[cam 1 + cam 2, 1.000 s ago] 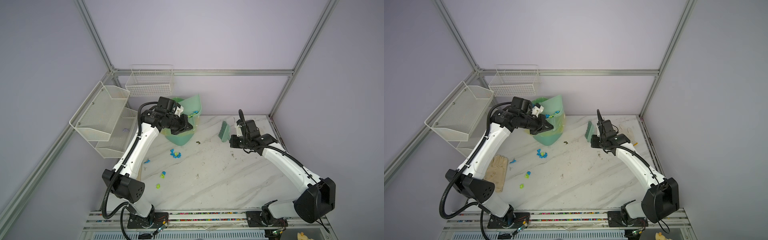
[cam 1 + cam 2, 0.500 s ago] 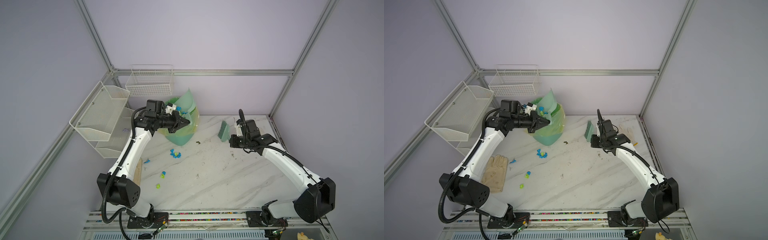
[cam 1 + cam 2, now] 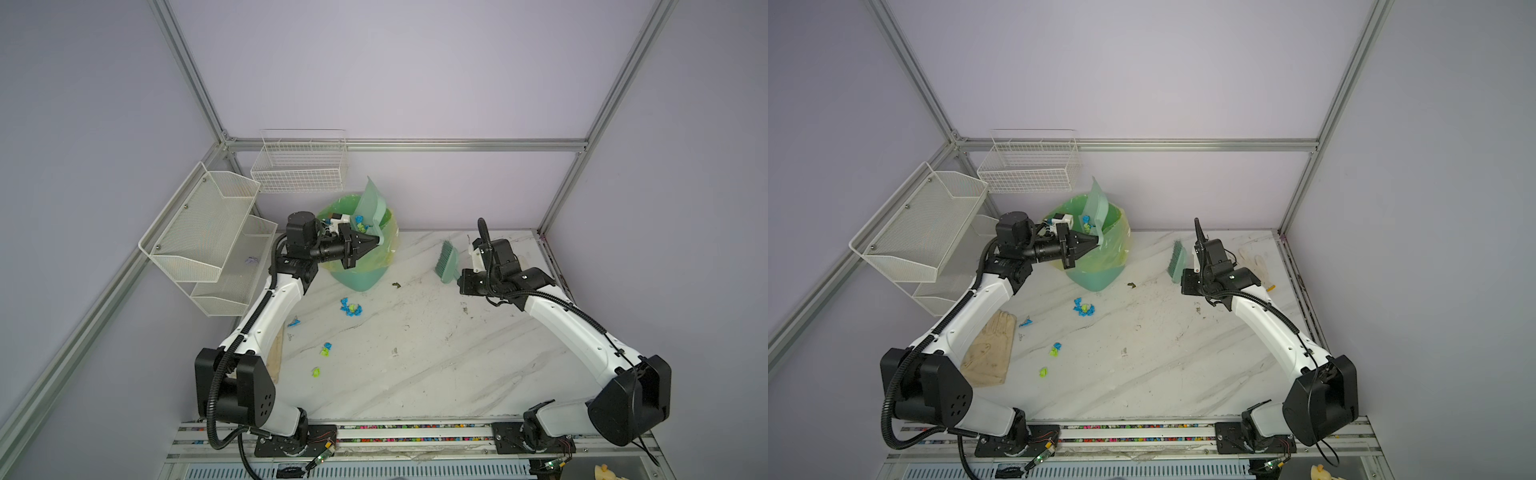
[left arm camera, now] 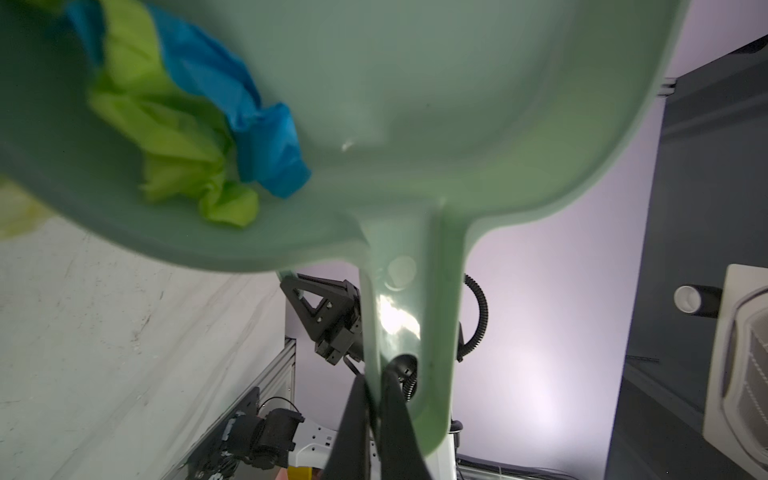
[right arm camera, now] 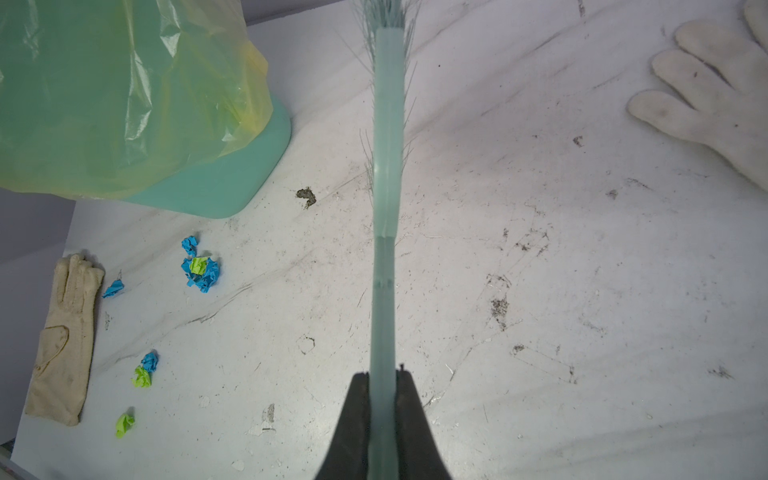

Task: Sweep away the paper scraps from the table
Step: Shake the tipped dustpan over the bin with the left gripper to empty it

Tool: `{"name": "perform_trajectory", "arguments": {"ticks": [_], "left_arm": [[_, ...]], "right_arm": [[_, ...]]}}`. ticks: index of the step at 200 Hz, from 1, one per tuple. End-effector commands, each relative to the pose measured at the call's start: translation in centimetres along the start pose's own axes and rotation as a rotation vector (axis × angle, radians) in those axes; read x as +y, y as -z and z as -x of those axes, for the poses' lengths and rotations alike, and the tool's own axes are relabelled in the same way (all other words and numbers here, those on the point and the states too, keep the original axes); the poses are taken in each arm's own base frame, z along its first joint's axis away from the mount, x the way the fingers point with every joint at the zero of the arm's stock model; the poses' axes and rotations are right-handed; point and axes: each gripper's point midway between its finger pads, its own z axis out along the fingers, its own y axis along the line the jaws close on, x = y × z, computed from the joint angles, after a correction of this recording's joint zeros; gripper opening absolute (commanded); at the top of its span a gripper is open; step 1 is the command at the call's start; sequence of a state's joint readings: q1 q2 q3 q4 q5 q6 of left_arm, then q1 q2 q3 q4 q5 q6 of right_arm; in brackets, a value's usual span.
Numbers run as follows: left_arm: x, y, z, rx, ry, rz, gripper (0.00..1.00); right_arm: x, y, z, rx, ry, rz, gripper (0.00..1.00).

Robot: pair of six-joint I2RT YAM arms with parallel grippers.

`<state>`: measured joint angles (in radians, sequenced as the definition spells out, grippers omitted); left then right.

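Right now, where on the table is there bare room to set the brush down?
The widest bare stretch of the table is its middle and near side, between the paper scraps and the right arm. Crowded: the left, where scraps trail from the bin to the tan glove; a white glove lies in the far right corner.

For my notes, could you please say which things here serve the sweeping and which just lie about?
Job: paper scraps, dustpan, brush, bag-lined bin, table.
Lying about: beige glove, white glove, wire basket, mesh shelf, dark speck.
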<state>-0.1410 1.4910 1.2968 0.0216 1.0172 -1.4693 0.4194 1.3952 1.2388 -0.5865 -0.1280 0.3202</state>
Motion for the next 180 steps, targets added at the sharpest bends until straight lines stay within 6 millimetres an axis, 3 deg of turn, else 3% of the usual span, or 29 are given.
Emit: {"name": "perform_trajectory", "arguments": {"ticks": [1, 100, 144, 163, 180], "left_arm": [[-3.9, 0.9, -1.1, 0.03, -0.049, -0.162, 0.0], [-4.2, 1.9, -0.4, 0.03, 0.117, -0.439, 0.0], [-5.2, 3.5, 0.0, 0.003, 0.191, -0.646, 0.0], [-4.5, 2.8, -0.3, 0.013, 0.237, -0.65, 0.0], [-5.3, 1.9, -1.4, 0.038, 0.252, -0.676, 0.0]], "right_arm": [[0.3, 0.6, 1.0, -0.044, 0.008, 0.015, 0.0], [0.7, 0.8, 1.3, -0.048, -0.005, 0.035, 0.0], [1.1, 1.1, 1.6, -0.056, -0.012, 0.047, 0.0], [1.6, 1.3, 1.9, -0.057, -0.018, 0.072, 0.0], [1.7, 1.6, 2.1, -0.06, -0.028, 0.073, 0.0]]}}
